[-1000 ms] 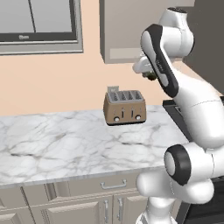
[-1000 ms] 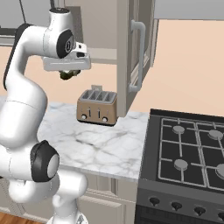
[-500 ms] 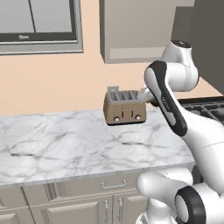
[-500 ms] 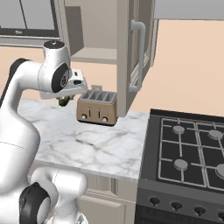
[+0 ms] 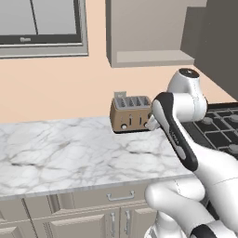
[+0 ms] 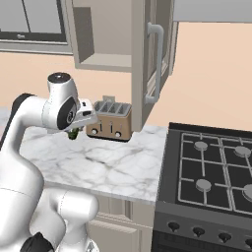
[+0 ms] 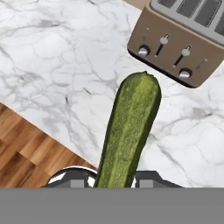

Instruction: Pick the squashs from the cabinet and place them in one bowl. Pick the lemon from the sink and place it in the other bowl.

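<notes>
A dark green squash (image 7: 129, 131) sticks out from between my gripper (image 7: 112, 178), whose jaws are shut on its lower end. In the right base view the gripper (image 6: 75, 129) hangs just above the marble counter (image 6: 113, 167), left of the toaster, with the squash (image 6: 73, 134) poking out below the hand. In the left base view my forearm hides the hand near the toaster's right end. The beige-grey cabinet (image 5: 148, 58) hangs above, its shelf (image 6: 103, 61) bare where I can see it.
A brown toaster (image 5: 131, 114) (image 6: 109, 120) (image 7: 183, 43) stands at the back of the counter (image 5: 69, 148). The cabinet door (image 6: 147, 59) hangs open beside a black stove (image 6: 211, 167). A grey-framed window (image 5: 42, 23) is upper left. Wood floor (image 7: 26, 153) lies past the counter edge.
The arm has come down from cabinet height to just above the counter in front of the toaster, carrying the squash. The toaster has not moved.
</notes>
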